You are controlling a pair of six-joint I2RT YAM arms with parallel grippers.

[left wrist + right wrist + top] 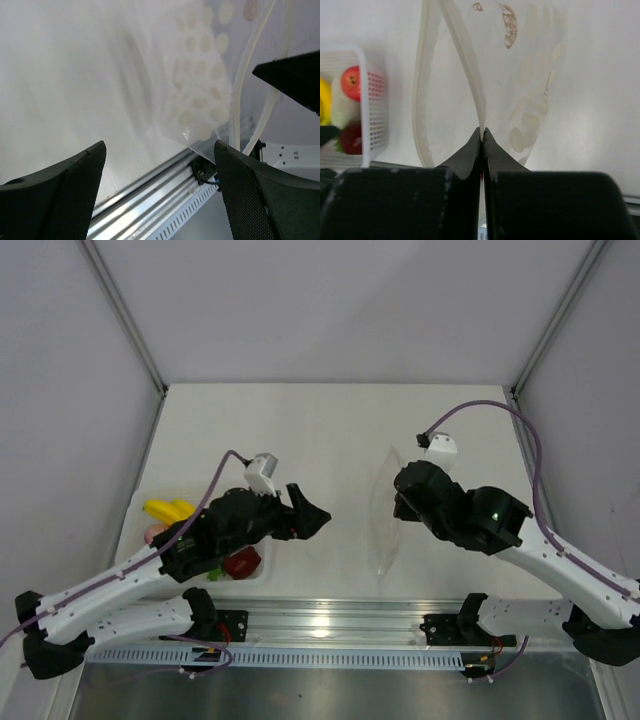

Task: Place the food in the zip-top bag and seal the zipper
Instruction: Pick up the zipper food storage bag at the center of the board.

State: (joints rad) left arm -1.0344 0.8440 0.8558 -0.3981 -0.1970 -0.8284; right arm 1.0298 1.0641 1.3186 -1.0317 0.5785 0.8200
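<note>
Walled by pale grey panels (330,300) beyond the left gripper (318,514) and right gripper (399,504); white table (300,420) beneath, aluminium rail (330,625) in front.

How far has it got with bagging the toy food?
Nothing is bagged yet: the food sits in the white tray. In hand: the right gripper pinches one lip of the zip-top bag, its mouth gaping; the left gripper is open and empty. Still to do: loading and sealing.

Lighting: bright, even, diffuse, apparently from overhead. Shadows: soft, faint, on the white worktop (300,420). Glare: one bright patch on the metal rail (320,620). Focus: left wrist view soft, zip-top bag (200,100) hazy; right wrist view sharp beyond, right gripper (483,131) blurred up close.
</note>
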